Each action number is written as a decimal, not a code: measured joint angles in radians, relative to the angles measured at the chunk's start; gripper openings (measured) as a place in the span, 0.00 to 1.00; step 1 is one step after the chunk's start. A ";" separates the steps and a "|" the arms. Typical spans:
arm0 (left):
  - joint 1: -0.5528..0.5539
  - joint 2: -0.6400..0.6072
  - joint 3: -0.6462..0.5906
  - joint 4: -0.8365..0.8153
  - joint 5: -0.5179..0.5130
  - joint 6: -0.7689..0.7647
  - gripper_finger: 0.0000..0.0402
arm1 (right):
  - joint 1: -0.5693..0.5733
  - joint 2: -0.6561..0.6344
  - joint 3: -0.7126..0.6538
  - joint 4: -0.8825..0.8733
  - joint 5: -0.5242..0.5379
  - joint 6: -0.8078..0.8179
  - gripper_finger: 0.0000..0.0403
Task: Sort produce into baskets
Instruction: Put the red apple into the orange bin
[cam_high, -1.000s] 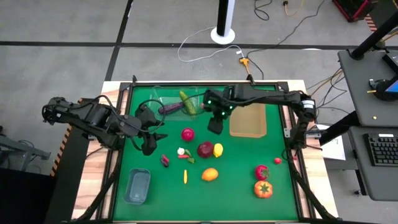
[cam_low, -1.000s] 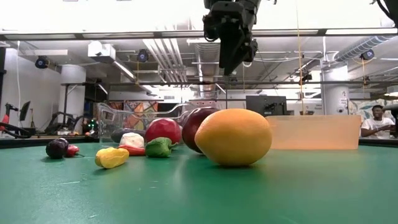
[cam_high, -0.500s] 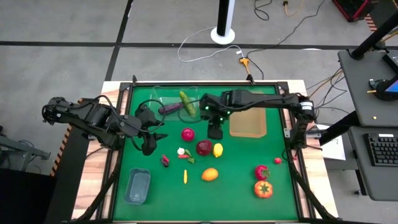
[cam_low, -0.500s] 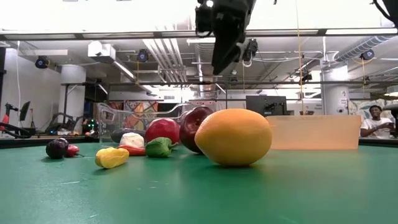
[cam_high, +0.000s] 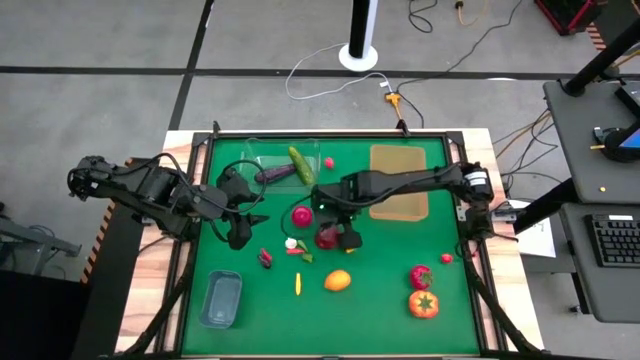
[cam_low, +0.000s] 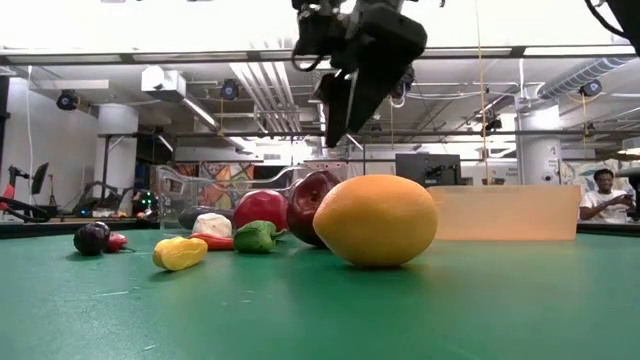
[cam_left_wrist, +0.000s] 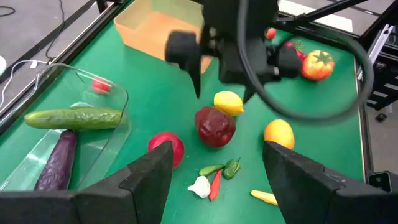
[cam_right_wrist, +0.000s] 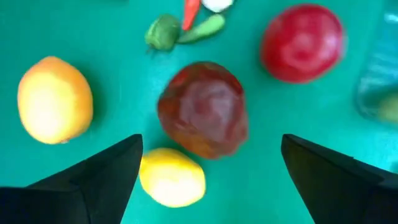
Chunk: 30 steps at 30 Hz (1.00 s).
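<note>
Green felt covers the tabletop, and the dark red fruit near its middle serves as the landmark. Over the last second the right pincer has travelled from beside the tan plastic tray to a spot directly above that fruit. Its fingers are spread wide and hold nothing. This suggests the dark red fruit is the next piece to be picked up, with a descent and a closing of the fingers not yet made.

The right wrist view looks straight down between the spread fingers: the dark red fruit is centred, a yellow lemon touches it, an orange fruit lies apart on one side and a red apple on the other.

From tabletop height, the orange fruit fills the foreground and half hides the dark red fruit behind it, with the right pincer hanging above.

Farther from the dark red fruit, the left pincer waits, also spread and empty. Beyond it, the clear tub already holds a cucumber and an eggplant; a small red piece lies just outside the tub. The grey tub sits empty at the near left edge.
</note>
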 joint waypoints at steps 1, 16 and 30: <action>0.000 0.000 0.000 -0.002 0.000 0.000 0.58 | 0.002 0.012 0.000 -0.003 -0.002 -0.001 0.93; 0.000 0.000 0.000 -0.013 0.000 -0.012 0.58 | 0.001 0.228 -0.001 0.000 -0.026 -0.003 0.93; 0.000 0.000 0.000 -0.014 0.001 -0.027 0.58 | -0.005 0.146 -0.001 -0.032 -0.082 0.119 0.93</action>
